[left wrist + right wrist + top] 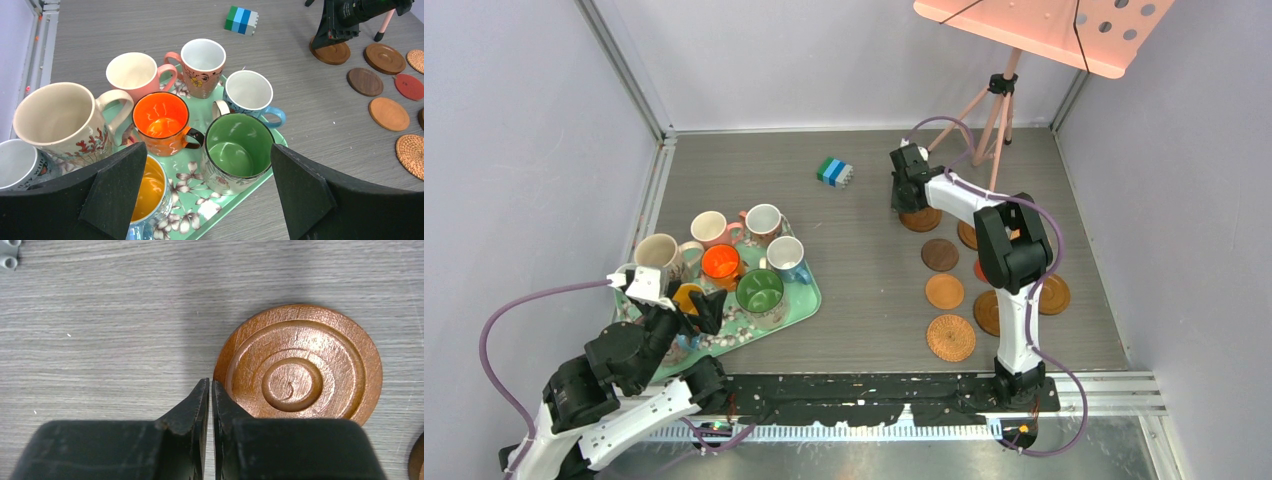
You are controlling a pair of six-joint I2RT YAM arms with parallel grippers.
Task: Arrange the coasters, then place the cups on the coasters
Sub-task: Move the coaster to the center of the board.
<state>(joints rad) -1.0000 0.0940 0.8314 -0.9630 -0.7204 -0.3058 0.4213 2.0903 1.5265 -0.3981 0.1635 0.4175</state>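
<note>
Several cups stand packed on the mint floral tray (809, 300) at the left: green-inside (237, 150), orange-inside (160, 122), pink (132, 72), mauve (202, 60), white-and-blue (248, 90), cream (55, 117) and yellow-inside (150, 190). My left gripper (208, 146) hovers wide open over the tray's near end. Several coasters lie on the right, among them dark wood (940, 254), tan (944, 291) and wicker (951, 337). My right gripper (210, 382) is shut but for a hairline slit, holding nothing. Its tips rest at the left rim of a ringed brown coaster (300, 365), the farthest one (921, 218).
A blue-green toy block (835, 172) lies at the back centre. A pink music stand (1044, 25) on a tripod (999, 110) rises at the back right, just behind the right arm. Grey walls close in the table on three sides.
</note>
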